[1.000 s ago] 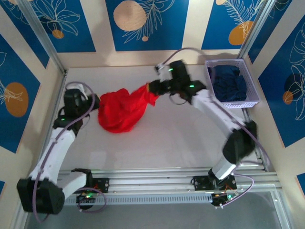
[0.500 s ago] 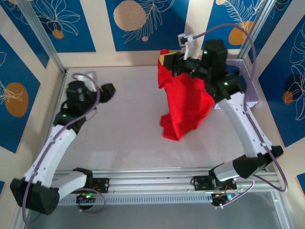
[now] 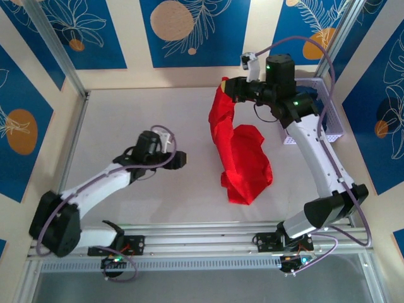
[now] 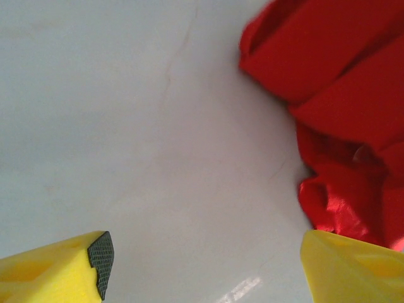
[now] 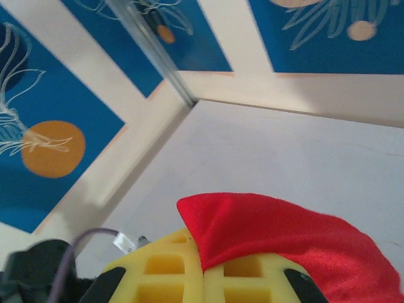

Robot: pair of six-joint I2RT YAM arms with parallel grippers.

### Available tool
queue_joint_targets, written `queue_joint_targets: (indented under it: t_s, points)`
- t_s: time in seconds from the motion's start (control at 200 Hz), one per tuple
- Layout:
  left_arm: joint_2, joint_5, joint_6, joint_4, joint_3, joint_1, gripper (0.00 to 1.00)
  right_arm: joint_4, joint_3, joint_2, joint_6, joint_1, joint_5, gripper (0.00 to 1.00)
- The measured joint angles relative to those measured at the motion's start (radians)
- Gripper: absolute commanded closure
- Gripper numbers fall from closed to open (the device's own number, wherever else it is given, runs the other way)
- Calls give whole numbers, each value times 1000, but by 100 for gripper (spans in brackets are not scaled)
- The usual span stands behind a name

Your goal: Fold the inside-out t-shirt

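The bright red t-shirt (image 3: 243, 158) hangs in a long bunched strip from my right gripper (image 3: 228, 85), which is raised at the back right. Its lower end lies crumpled on the table. In the right wrist view that gripper (image 5: 205, 273) is shut on a fold of the t-shirt (image 5: 278, 233). My left gripper (image 3: 180, 160) is low over the middle of the table, left of the shirt and apart from it. Seen from the left wrist, this gripper (image 4: 205, 268) is open over bare table, with the t-shirt (image 4: 341, 101) at the upper right.
A white basket (image 3: 336, 123) stands at the back right, partly behind the right arm. Blue-and-cream walls close the table on three sides, and a metal rail (image 3: 202, 242) runs along the near edge. Bare tabletop (image 3: 126, 113) lies to the left.
My left gripper let go of the shirt, opened and swung right toward the table's middle. My right gripper lifted the shirt up and to the right, where it now hangs.
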Motion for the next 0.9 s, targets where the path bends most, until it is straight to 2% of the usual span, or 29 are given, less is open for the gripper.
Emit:
queue_joint_targets:
  t_s: [0.14, 0.29, 0.475, 0.515, 0.555, 0.72, 0.835, 0.9]
  points:
    - [195, -10, 7, 25, 39, -137, 23, -26, -47, -60, -13, -61, 47, 97]
    - [358, -14, 8, 58, 157, -289, 25, -43, -53, -91, -30, -121, 77, 97]
    - [543, -29, 26, 96, 320, -382, 32, -53, -70, -94, -37, -166, 83, 97]
    - [577, -29, 29, 97, 349, -392, 37, -54, -76, -94, -37, -172, 83, 97]
    - [608, -30, 32, 95, 377, -400, 47, -56, -80, -94, -37, -177, 82, 97]
    - [702, -54, 32, 95, 476, -410, 99, -56, -95, -94, -37, -190, 78, 97]
    - [643, -100, 45, 95, 439, -397, 100, -57, -94, -95, -37, -208, 74, 97]
    - [502, -124, 49, 75, 358, -360, 100, -56, -91, -98, -36, -224, 75, 97]
